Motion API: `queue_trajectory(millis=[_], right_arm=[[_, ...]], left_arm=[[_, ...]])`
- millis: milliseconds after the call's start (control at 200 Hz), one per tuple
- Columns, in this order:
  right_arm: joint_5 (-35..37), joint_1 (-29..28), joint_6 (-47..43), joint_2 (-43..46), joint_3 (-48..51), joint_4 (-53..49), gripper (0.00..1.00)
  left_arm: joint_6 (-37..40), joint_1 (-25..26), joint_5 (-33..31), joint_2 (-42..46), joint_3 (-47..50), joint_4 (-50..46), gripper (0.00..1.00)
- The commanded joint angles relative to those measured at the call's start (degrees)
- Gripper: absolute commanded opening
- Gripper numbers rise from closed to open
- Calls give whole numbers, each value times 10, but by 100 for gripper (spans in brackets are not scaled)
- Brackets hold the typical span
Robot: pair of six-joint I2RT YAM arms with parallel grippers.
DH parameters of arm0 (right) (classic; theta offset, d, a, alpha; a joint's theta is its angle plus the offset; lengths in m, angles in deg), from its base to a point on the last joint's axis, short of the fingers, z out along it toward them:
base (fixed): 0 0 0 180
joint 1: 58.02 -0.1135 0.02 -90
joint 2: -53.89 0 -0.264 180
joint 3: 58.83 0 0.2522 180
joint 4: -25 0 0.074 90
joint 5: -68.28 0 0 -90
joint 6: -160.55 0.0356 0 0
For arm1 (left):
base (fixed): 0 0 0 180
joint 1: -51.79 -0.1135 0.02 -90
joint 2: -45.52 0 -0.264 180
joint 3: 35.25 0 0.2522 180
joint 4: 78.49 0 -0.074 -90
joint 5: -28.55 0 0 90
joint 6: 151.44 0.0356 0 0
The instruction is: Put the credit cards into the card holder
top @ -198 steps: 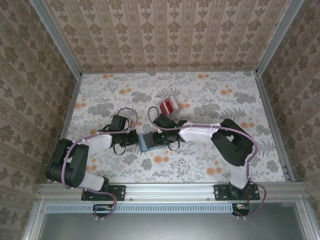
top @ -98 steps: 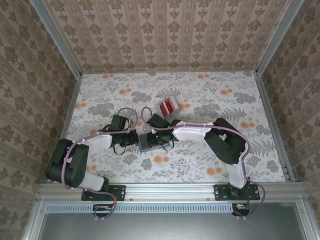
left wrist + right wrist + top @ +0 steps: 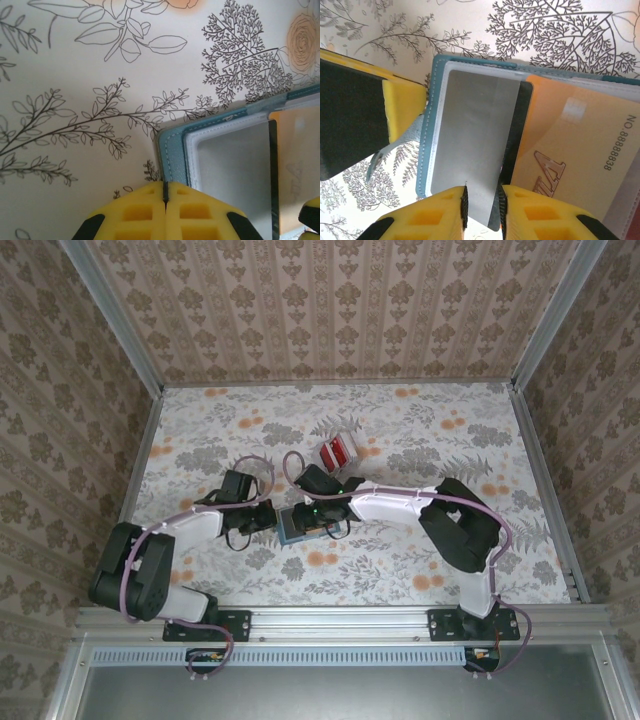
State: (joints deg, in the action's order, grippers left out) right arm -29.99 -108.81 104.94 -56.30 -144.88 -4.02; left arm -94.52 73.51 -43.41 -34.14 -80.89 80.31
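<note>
Floral paper covers the counter point(image 3: 430, 440), with patterned walls closing it in. At its middle lies the holder point(image 3: 293, 525), opened flat with its inner face up. The left tool point(image 3: 165, 194), fingers pressed together, touches the holder's left edge, seemingly to steady it. The right tool point(image 3: 482, 202) comes over the holder from its right, fingers slightly apart above the end of a grey card point(image 3: 470, 140) with a dark stripe. That card lies on the holder beside an orange panel; whether it sits inside a pocket I cannot tell. Just beyond the holder, red cards point(image 3: 337, 452) wait in a small stack. By my reading, one card is being seated and the stack is yet to go in.
</note>
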Motion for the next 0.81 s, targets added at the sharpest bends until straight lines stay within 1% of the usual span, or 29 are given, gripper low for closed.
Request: queue_trajectory(millis=[0,65,130,155,230,395,535,595,800], right_arm=[[7,2,-8,19,10,-14,28],[-1,1,-13,20,8,-14,31],[2,-2,-22,13,-6,-27,38],[8,-5,-28,6,-16,-38,41],[36,-13,-42,-15,-48,-74,44],[107,-38,-66,-57,-113,-144,45],[127,-51,-76,-94,-159,-184,48],[140,-57,-77,-108,-177,-198,51],[168,-64,-82,-146,-222,-226,55]], left_arm=[[-13,1,0,31,1,-23,0],[-16,0,3,46,2,-27,0],[-19,-1,6,60,3,-27,0],[-21,-1,5,65,5,-25,0],[-21,-4,-3,70,8,-27,0],[-23,-20,-4,76,23,-35,0],[-31,-31,-11,90,41,-39,0],[-36,-38,-13,94,49,-38,3],[-47,-57,-4,100,71,-29,5]])
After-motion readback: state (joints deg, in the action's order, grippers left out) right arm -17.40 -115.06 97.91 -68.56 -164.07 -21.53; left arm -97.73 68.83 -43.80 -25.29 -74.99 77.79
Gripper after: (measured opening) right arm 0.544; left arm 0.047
